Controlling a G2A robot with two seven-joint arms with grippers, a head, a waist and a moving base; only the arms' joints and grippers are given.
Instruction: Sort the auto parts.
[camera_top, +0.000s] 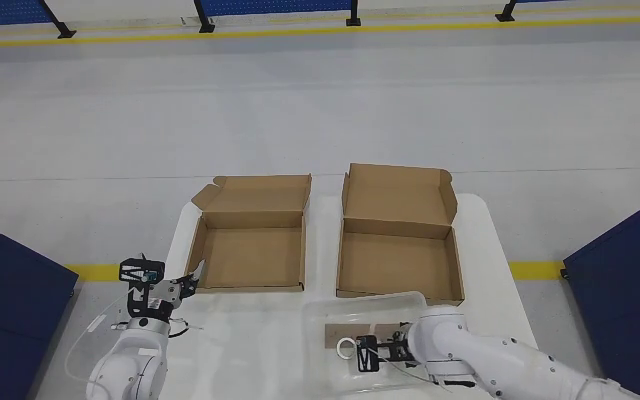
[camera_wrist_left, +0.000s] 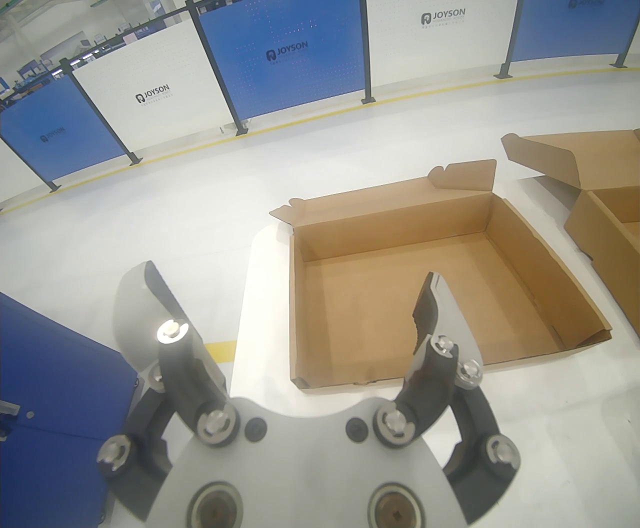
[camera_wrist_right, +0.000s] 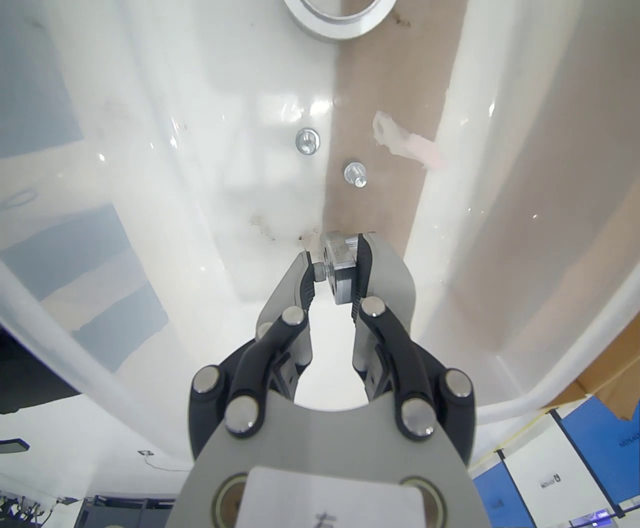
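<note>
While left pincer (camera_wrist_left: 290, 280) gapes wide, right pincer (camera_wrist_right: 334, 264) grips metal block (camera_wrist_right: 343, 250) in bin (camera_wrist_right: 165, 150) beside ring (camera_wrist_right: 330, 22), bolts (camera_wrist_right: 355, 175).

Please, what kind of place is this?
Probably a factory floor or workshop hall: blue and white partition panels, a yellow floor line, and cardboard boxes beside a clear bin of metal parts.

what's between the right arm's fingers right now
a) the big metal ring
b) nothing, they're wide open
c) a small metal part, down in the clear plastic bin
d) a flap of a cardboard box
c: the right gripper is shut on a small metal part inside the clear plastic bin, while the metal ring lies loose farther along the bin floor.
</note>
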